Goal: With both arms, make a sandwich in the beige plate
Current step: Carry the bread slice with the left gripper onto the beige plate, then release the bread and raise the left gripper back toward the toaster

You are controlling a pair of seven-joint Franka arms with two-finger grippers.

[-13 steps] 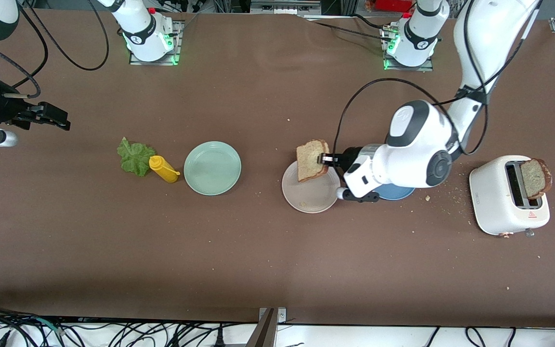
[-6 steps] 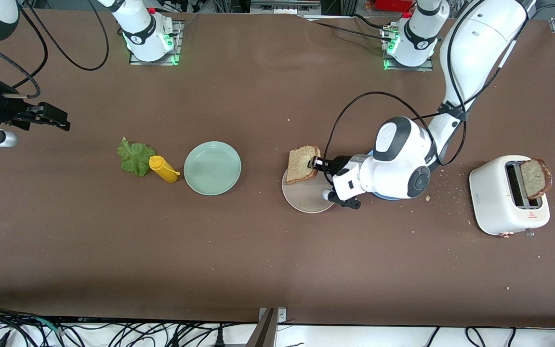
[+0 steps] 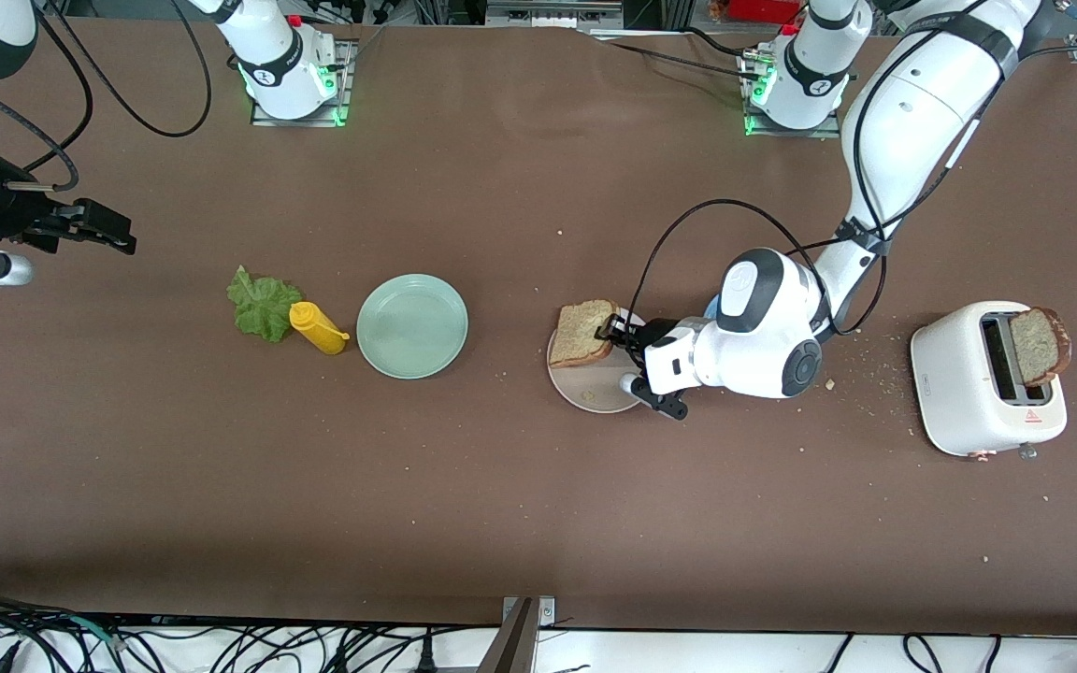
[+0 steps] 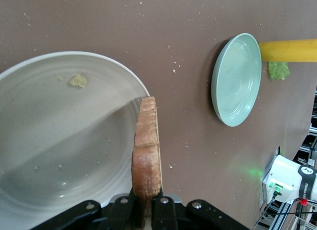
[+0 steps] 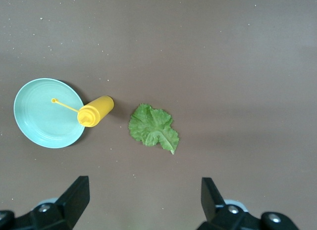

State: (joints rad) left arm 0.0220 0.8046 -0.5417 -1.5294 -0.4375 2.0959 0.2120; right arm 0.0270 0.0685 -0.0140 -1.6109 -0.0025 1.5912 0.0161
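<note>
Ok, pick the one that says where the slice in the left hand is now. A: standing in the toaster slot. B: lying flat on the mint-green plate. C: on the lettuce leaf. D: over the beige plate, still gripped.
D: the left hand is shut on the bread slice, holding it over the beige plate, while a second slice stands in the toaster.

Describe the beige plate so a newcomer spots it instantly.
Start at the white toaster at the left arm's end of the table and go toward the table's middle, past the left arm. The beige plate lies there. Unlike the mint-green plate, it is off-white, with a bread slice held over it.
</note>
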